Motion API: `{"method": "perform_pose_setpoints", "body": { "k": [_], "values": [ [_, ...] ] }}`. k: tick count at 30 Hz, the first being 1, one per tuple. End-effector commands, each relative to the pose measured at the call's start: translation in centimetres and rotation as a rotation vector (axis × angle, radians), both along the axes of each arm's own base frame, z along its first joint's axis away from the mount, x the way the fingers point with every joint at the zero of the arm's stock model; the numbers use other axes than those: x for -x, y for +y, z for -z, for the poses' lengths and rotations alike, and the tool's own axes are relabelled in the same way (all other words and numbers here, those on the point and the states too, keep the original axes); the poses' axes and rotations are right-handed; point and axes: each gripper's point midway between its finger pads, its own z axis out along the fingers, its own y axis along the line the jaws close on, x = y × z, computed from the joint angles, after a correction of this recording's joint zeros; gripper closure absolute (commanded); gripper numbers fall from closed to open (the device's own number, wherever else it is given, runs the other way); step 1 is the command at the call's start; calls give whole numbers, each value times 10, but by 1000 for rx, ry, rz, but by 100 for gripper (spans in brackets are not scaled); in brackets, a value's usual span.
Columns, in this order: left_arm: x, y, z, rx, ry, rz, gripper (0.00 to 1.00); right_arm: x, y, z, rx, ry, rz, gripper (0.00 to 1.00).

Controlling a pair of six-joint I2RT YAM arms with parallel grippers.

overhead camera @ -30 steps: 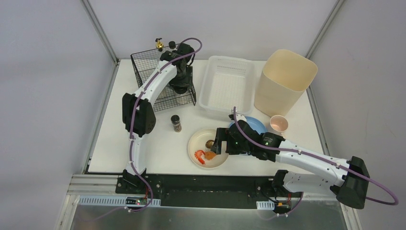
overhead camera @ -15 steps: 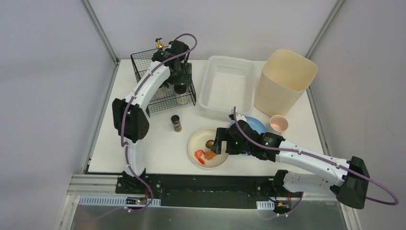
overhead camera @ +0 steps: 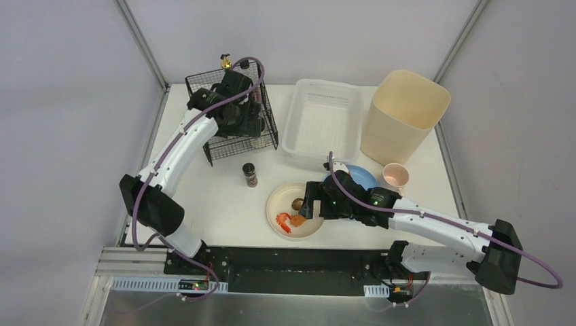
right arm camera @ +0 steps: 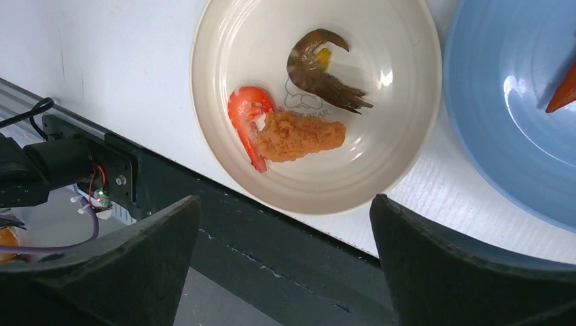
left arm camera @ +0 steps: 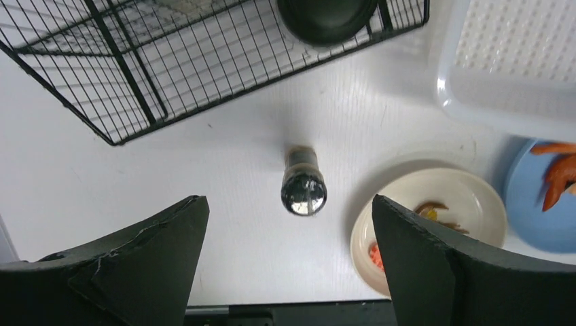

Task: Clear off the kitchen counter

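Left gripper (left arm camera: 286,204) spread over kitchen counter (left arm camera: 224,156), right gripper (right arm camera: 284,200) spread above cream bowl (right arm camera: 390,129), bowl's printed lettering (right arm camera: 303,103) illegible.

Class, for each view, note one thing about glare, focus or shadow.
Right wrist: white glare spots on the bowl and blue plate. Left wrist: the cap of the shaker mirrors the light; the bowl throws a soft shadow. Top external: even light, faint shadows on the counter.
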Motion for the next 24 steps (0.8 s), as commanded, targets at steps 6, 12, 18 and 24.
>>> {"method": "perform_pose_setpoints", "body": {
  "k": [6,12,18,24],
  "values": [
    [78,-2,24,4,95,58,7,-5,12,-12,-35,-26,-15,1],
    [86,-2,50,-8,149,50,8,-4,14,-12,-36,-22,-23,1],
    [83,-9,77,-8,198,57,10,-3,12,-12,-33,-21,-20,1],
    [72,-19,96,-4,226,75,11,-3,9,-11,-30,-23,-15,1]
  ]
}}
